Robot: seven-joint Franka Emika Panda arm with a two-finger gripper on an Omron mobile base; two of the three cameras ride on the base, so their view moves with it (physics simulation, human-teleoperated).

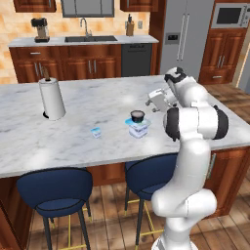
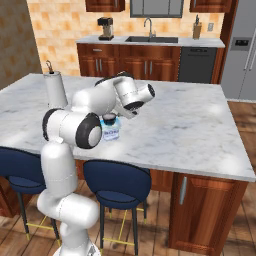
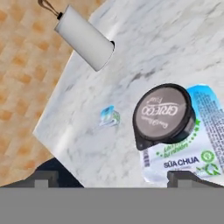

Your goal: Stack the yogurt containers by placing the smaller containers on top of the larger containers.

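The dark round cup (image 1: 137, 115) (image 2: 109, 119) (image 3: 162, 113) with a pale printed top rests on the light-blue lid of the squarish white tub (image 1: 138, 129) (image 2: 111, 132) (image 3: 192, 153), slightly off centre. The tiny white cup (image 1: 96, 132) (image 3: 109, 116) with a blue top stands alone on the marble island (image 1: 97, 105), left of the stack. My gripper (image 1: 157, 101) (image 3: 113, 177) hovers above and just right of the stack. It is open, its fingertips (image 3: 41, 177) spread wide with nothing between them, clear of the dark cup.
A tall white paper towel roll (image 1: 52, 99) (image 2: 56, 90) (image 3: 85, 38) stands at the island's left. Two blue stools (image 1: 54, 190) (image 2: 116, 181) sit under the near edge. A sink counter (image 1: 90, 39) and a fridge (image 1: 188, 34) line the back wall.
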